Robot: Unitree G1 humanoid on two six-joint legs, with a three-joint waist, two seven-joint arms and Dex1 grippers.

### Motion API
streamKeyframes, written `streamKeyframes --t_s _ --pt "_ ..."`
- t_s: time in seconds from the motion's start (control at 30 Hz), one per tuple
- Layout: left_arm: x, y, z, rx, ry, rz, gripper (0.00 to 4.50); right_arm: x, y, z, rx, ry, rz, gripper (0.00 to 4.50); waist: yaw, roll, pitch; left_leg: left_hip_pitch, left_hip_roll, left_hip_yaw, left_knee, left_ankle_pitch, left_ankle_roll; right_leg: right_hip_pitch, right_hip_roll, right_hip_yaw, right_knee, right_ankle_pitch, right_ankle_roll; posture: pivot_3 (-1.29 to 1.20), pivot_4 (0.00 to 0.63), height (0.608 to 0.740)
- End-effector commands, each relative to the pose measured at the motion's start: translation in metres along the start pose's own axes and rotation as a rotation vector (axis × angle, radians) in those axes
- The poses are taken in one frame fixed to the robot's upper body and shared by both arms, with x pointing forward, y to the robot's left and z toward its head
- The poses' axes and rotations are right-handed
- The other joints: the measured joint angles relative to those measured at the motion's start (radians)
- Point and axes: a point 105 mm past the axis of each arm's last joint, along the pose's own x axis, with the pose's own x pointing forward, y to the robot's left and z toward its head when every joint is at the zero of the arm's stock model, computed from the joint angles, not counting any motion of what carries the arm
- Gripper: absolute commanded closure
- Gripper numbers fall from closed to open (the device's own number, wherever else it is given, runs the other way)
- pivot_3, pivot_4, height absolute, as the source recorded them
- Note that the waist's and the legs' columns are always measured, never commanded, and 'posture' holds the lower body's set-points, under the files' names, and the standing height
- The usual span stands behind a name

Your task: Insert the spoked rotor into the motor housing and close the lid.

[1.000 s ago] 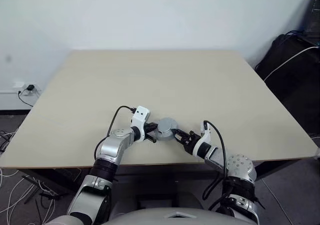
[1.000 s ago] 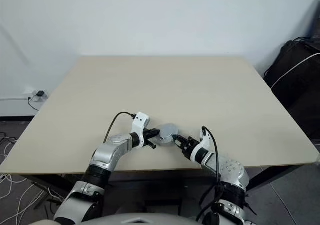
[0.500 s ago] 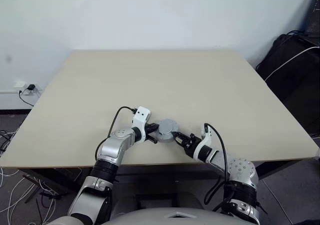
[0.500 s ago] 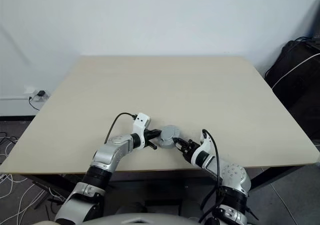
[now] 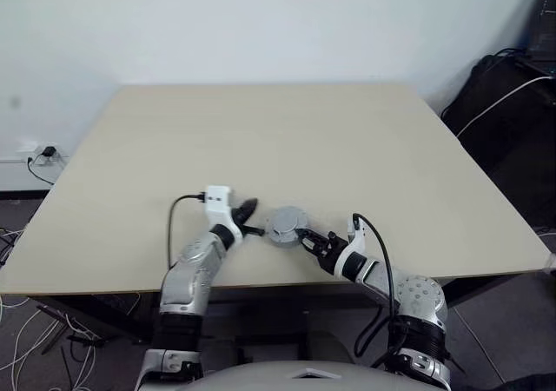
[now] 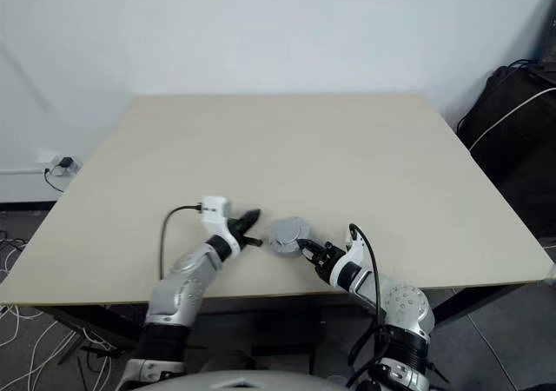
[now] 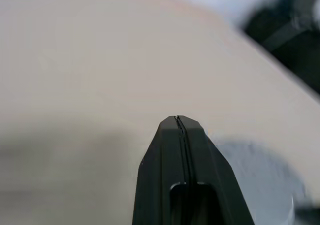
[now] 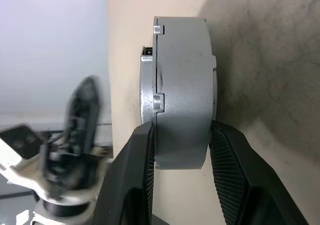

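The motor housing (image 5: 285, 227) is held just above the table (image 5: 261, 139) near the front edge. The silver-grey lid (image 8: 148, 85) sits on top of it, with a thin seam between the two. The spoked rotor is hidden. My right gripper (image 5: 304, 235) is shut on the housing's side wall (image 8: 182, 90), one finger on each side of it. My left gripper (image 5: 250, 207) hangs a little to the left of the housing, apart from it. Its fingers (image 7: 178, 122) are pressed together on nothing. It appears blurred in the right wrist view (image 8: 82, 115).
The table's front edge (image 5: 261, 282) runs just below both hands. A black bag with a white cable (image 5: 508, 104) stands to the right of the table. A wall socket and floor cables (image 5: 43, 155) lie at the left.
My left gripper has drawn back from the housing, to the left and upward, and has turned. My right gripper and the housing have stayed in place.
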Motion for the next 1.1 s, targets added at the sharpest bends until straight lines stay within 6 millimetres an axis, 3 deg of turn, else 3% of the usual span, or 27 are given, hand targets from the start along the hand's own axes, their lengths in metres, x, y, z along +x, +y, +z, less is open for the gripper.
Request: streamKeyframes --t_s 0.03,0.17,0.43,0.53,0.67,0.9,1.1 --pt "-0.020 -0.002 0.012 -0.219 -0.116 -0.038 4.50 0.006 0.038 0.000 0.026 -0.024 0.204 3.22 0.000 0.000 0.000 0.000 0.000 0.000 0.000 0.000 0.000 0.000 0.000 0.000 0.000 0.000 0.000 0.00 0.000 0.740" --pt "-0.042 -0.004 -0.006 -0.370 -0.089 -0.065 4.50 0.003 0.062 0.003 0.063 -0.040 0.353 3.22 -0.001 -0.001 0.003 -0.001 0.000 0.001 0.000 -0.001 0.002 0.000 0.000 0.000 -0.002 0.000 0.000 0.00 0.000 0.740" --pt "-0.062 -0.035 -0.010 -0.743 -0.155 -0.239 4.50 0.000 0.085 0.003 0.072 -0.018 0.463 3.22 -0.007 -0.001 0.005 -0.001 0.000 0.001 0.002 -0.001 0.002 0.001 0.000 0.000 -0.002 -0.001 0.000 0.00 0.000 0.740" --pt "-0.065 -0.041 -0.009 -0.814 -0.163 -0.277 3.89 0.001 0.086 0.002 0.065 -0.003 0.458 3.22 -0.011 -0.001 0.005 -0.001 0.000 0.001 0.002 -0.001 0.002 0.000 0.001 0.000 -0.001 -0.001 0.000 0.00 0.000 0.740" --pt "-0.070 -0.040 -0.005 -0.957 -0.238 -0.287 2.52 0.001 0.088 0.002 0.049 0.020 0.454 3.22 -0.010 -0.001 0.005 -0.001 0.000 0.001 0.002 -0.001 0.002 0.000 0.001 0.000 -0.001 -0.001 0.000 0.00 0.000 0.740" --pt "-0.070 -0.048 -0.009 -1.022 -0.251 -0.302 0.20 0.002 0.086 -0.003 0.043 0.063 0.432 3.22 -0.009 -0.001 0.005 -0.001 -0.002 0.001 0.002 -0.001 0.002 0.001 0.001 0.000 -0.002 -0.001 -0.001 0.00 0.000 0.740" --pt "-0.066 -0.052 -0.010 -1.044 -0.241 -0.319 0.06 0.003 0.083 -0.011 0.036 0.118 0.410 3.22 -0.009 -0.001 0.005 -0.001 -0.005 0.001 0.002 -0.001 0.002 0.001 0.001 0.000 -0.002 -0.001 -0.001 0.00 0.000 0.740"
